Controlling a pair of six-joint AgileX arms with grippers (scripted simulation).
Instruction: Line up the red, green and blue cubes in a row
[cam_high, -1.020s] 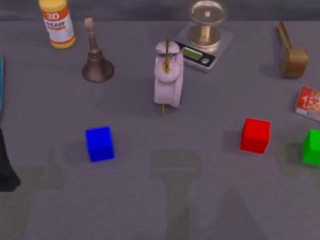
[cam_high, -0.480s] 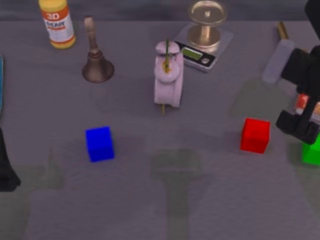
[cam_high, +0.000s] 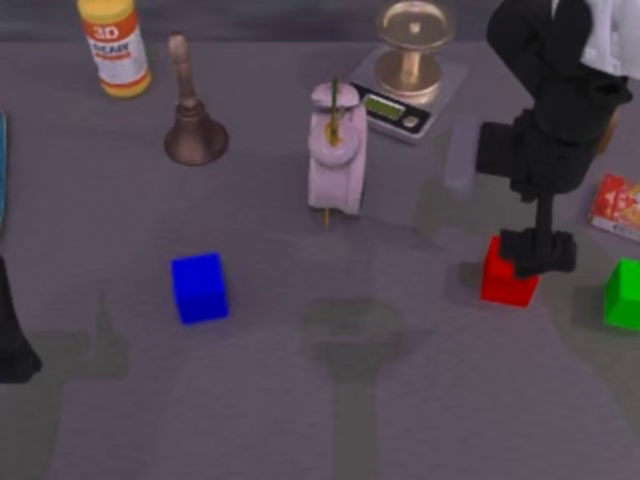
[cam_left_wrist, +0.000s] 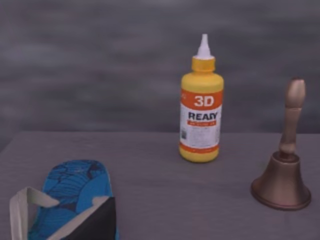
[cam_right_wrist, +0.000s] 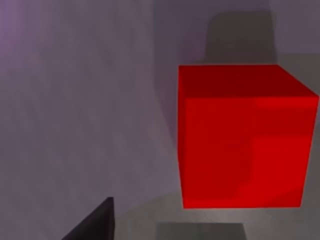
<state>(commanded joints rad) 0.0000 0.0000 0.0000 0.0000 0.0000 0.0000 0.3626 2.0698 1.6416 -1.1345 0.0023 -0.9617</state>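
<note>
The red cube (cam_high: 503, 284) stands at the right of the table, and in the right wrist view the red cube (cam_right_wrist: 245, 135) shows close up. My right gripper (cam_high: 538, 254) hangs open just above its far right corner; one dark fingertip (cam_right_wrist: 97, 224) shows beside the cube, holding nothing. The green cube (cam_high: 624, 293) sits at the right edge, a short gap from the red one. Far to the left, the blue cube (cam_high: 199, 287) stands alone. My left arm (cam_high: 10, 340) is parked at the left edge.
Along the back stand a yellow glue bottle (cam_high: 115, 45), a bronze bell (cam_high: 193, 125), a pink alarm clock (cam_high: 337, 150) and a kitchen scale (cam_high: 408, 85). A red-and-white printed box (cam_high: 615, 205) lies behind the green cube. A blue slipper (cam_left_wrist: 70, 200) lies at the far left.
My right arm has swung in from the right edge and moved left, from above the green cube to above the red cube. The cubes have not moved.
</note>
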